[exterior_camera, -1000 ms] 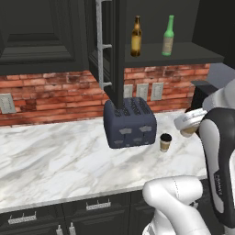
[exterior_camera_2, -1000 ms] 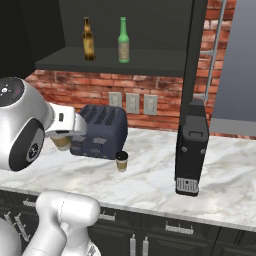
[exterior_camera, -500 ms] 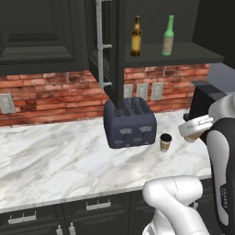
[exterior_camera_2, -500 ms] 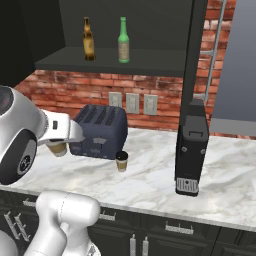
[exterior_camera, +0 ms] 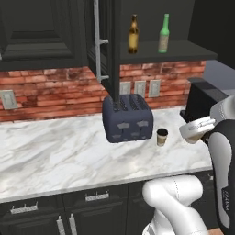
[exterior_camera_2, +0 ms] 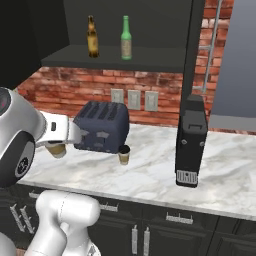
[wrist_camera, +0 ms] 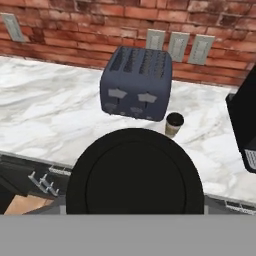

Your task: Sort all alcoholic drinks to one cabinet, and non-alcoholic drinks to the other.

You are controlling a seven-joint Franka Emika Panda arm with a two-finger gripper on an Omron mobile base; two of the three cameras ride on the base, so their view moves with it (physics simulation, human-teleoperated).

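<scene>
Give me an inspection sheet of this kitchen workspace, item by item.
Surface: white marble counter.
Job's things: amber bottle and green bottle upright on the open cabinet shelf; one coffee cup on the counter beside the toaster; second coffee cup held in the end effector.
Clutter: dark blue toaster; black coffee machine.
Grippers: end effector closed on the second cup, off the counter.
Cables: nothing seen.
Surroundings: brick backsplash with wall outlets; dark cabinets.

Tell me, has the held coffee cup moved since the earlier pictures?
Yes. The held coffee cup has sunk lower and nearer the robot, away from the toaster.
</scene>
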